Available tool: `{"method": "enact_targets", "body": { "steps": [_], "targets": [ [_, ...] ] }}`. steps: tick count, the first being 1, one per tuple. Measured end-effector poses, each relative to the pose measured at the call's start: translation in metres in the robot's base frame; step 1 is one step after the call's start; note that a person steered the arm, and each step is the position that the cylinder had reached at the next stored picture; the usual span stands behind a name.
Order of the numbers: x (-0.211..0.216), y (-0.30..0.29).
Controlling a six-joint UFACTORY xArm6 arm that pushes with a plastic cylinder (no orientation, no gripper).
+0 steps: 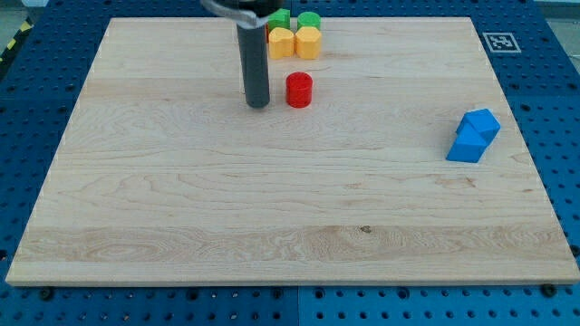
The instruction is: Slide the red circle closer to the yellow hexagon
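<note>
The red circle point(299, 90) is a short red cylinder near the view's top centre of the wooden board point(290, 226). The yellow hexagon point(308, 42) lies just above it, slightly to the right, with a small gap between them. My tip point(258, 104) touches the board just left of the red circle, a narrow gap apart from it. The dark rod rises from the tip towards the view's top.
A second yellow block point(282, 42) sits left of the hexagon. Two green blocks point(280, 18) point(309, 19) sit right behind the yellow ones at the top edge. Two blue blocks point(474, 135) lie together at the view's right. A fiducial marker point(497, 41) is at the top right corner.
</note>
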State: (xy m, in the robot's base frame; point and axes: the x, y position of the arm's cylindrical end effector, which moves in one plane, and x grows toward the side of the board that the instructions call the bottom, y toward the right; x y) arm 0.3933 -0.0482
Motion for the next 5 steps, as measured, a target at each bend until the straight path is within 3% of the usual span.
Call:
{"method": "enact_targets", "body": {
  "steps": [1, 3, 4, 5],
  "targets": [
    [0.004, 0.035],
    [-0.055, -0.006],
    [-0.055, -0.014],
    [-0.016, 0.004]
  ]
}}
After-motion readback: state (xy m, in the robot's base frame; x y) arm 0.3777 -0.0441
